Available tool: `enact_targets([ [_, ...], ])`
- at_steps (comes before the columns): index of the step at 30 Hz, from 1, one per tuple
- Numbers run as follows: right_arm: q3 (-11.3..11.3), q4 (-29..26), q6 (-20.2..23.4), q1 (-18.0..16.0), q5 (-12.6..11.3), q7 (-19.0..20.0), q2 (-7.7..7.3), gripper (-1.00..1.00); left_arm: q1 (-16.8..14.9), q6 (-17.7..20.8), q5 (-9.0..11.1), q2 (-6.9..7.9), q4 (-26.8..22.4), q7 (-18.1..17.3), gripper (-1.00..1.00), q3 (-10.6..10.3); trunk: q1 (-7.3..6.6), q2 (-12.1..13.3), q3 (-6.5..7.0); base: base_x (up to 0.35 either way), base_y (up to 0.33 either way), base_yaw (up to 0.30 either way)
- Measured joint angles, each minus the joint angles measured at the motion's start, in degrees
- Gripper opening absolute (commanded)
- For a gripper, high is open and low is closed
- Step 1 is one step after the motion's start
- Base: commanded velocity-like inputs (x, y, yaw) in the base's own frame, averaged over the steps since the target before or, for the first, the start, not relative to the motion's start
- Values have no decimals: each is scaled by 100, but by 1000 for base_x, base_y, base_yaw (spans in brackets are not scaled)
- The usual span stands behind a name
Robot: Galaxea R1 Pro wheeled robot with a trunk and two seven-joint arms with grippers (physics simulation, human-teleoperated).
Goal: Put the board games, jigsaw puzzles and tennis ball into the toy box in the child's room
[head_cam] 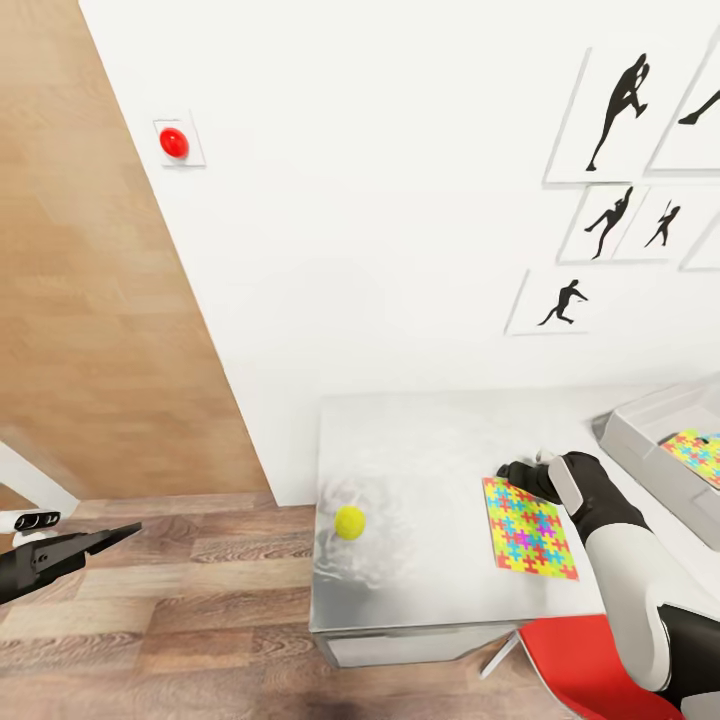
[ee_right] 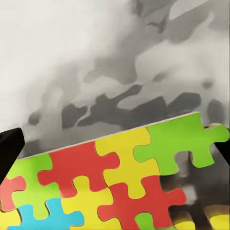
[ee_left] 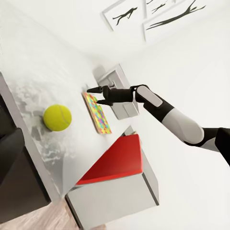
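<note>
One jigsaw puzzle [head_cam: 528,527] lies flat on the table [head_cam: 430,440], its bright interlocking pieces also in the left wrist view [ee_left: 97,114] and close up in the right wrist view [ee_right: 120,177]. My right gripper [head_cam: 525,475] hovers open at the puzzle's far edge, a dark fingertip [ee_right: 9,148] on each side, holding nothing. The tennis ball [head_cam: 349,521] rests near the table's left front corner, also seen as a ball [ee_left: 57,117]. The toy box [head_cam: 640,440] stands at the table's right with a second puzzle [head_cam: 695,452] inside. My left gripper [head_cam: 100,540] hangs shut over the floor, left of the table.
A red swivel chair [head_cam: 590,660] stands at the table's front right, under my right arm. The white wall runs behind the table, with a red button [head_cam: 174,143] and black sports pictures [head_cam: 615,110]. Wood plank floor [head_cam: 200,580] lies left of the table.
</note>
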Motion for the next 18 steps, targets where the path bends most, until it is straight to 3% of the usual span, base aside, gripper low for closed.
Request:
enact_targets([
  [13, 0, -5, 7, 0, -26, 1, 0, 100, -1, 0, 0, -1, 1, 0, 100, 0, 0, 0, 0, -48, 24, 0],
  [18, 1, -1, 9, 0, 7, -1, -1, 100, 0, 3, 0, -3, -1, 0, 100, 2, 1, 0, 0, -176, 134, 0],
])
